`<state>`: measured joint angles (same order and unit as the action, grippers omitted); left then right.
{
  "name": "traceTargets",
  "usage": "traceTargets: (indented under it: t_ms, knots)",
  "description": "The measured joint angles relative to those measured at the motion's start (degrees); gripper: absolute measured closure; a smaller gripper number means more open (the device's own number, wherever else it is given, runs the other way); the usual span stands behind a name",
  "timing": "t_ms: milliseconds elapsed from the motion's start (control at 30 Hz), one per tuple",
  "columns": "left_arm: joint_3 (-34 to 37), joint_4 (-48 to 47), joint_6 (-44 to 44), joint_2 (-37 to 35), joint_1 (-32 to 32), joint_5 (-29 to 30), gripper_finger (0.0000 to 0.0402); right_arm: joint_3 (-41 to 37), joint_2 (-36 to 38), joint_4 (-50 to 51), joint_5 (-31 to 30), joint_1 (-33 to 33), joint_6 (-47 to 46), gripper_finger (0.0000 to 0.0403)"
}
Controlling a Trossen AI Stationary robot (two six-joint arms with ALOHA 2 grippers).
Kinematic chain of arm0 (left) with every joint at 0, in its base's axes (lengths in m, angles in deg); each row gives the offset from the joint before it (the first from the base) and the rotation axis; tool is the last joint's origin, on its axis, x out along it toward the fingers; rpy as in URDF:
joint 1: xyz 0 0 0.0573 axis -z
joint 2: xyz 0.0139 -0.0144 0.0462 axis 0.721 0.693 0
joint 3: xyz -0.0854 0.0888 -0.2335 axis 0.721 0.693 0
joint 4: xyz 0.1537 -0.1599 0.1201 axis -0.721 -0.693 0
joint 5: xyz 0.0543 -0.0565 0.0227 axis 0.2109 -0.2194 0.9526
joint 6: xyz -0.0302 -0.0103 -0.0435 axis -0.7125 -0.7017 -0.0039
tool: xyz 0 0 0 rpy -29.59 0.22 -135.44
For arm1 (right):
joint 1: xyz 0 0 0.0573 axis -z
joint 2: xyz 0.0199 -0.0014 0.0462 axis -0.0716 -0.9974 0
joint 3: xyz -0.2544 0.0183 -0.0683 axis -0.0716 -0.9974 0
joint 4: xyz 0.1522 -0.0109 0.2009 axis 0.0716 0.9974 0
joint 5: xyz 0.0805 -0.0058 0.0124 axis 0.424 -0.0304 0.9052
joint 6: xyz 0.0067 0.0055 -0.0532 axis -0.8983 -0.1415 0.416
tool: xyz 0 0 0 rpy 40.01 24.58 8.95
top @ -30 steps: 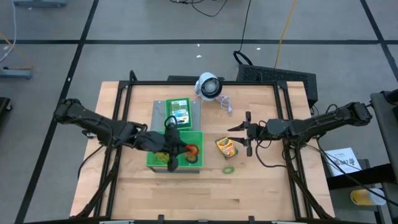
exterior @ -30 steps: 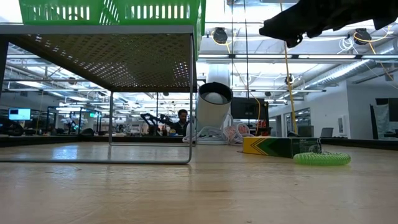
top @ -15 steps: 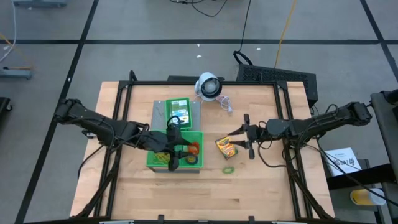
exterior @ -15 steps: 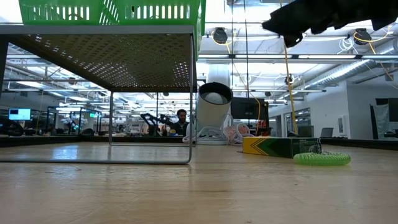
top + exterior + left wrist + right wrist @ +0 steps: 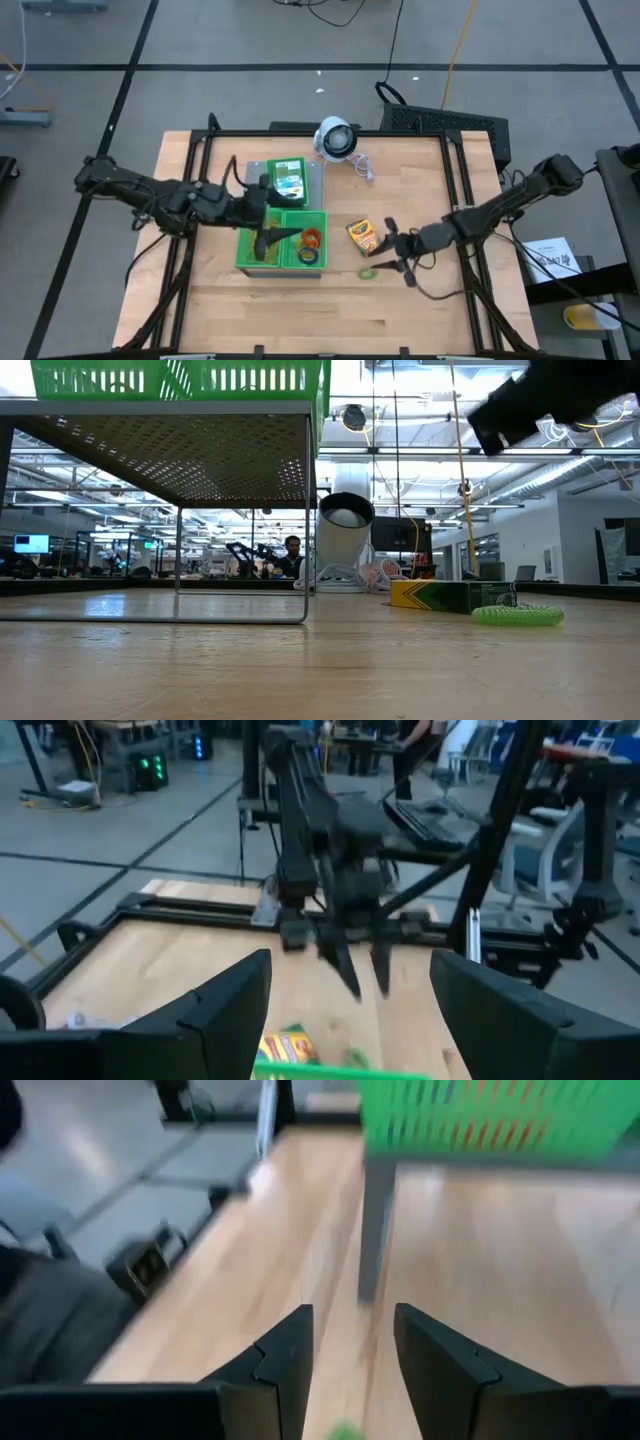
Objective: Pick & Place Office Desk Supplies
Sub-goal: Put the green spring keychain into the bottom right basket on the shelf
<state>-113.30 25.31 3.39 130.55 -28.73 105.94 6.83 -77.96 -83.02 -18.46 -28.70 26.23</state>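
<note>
Pale wooden tabletop (image 5: 300,310) is being occupied at its centre by a green plastic compartment tray (image 5: 281,262), in which red, orange and green thin rubber-band loops (image 5: 311,240) are lying, with a small green bin holding a green-and-white package sitting at the tray's 12 o'clock and a yellow-and-green crayon box at its 3 o'clock. The left gripper (image 5: 278,225) is being held over the tray with its fingers spread wide and nothing between them. The right gripper (image 5: 393,250) is being held part-open and empty at 3 o'clock of a green coiled band (image 5: 368,272) lying on the wood.
</note>
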Motion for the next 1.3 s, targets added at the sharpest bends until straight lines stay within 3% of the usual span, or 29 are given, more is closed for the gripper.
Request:
traceTargets:
  t_ms: [300, 600, 900, 1100, 1300]
  knots:
    - [0.67, 7.04, 4.71, 1.57, -1.80, 1.89, 0.0117, -0.02, -13.85, 6.36, -6.84, -4.45, -6.30, 0.0273]
    - [13.35, 22.64, 5.51, -1.95, -3.46, 1.97, 0.0117, -0.02, -23.08, 5.74, -6.78, -4.53, -9.02, 0.0251]
    - [17.49, 25.03, 0.76, -2.33, -4.73, 1.88, 0.0117, -0.60, -24.97, 4.93, -6.86, -4.21, -10.64, 0.0236]
    - [17.49, 24.88, 0.78, -2.32, -4.69, 1.79, 0.0117, -2.11, -24.92, 4.65, -2.72, -2.80, -16.91, 0.0266]
    - [17.49, 24.68, 1.40, -2.32, -4.69, 1.79, 0.0117, -2.43, -24.90, 4.80, -2.69, -2.67, -17.72, 0.0307]
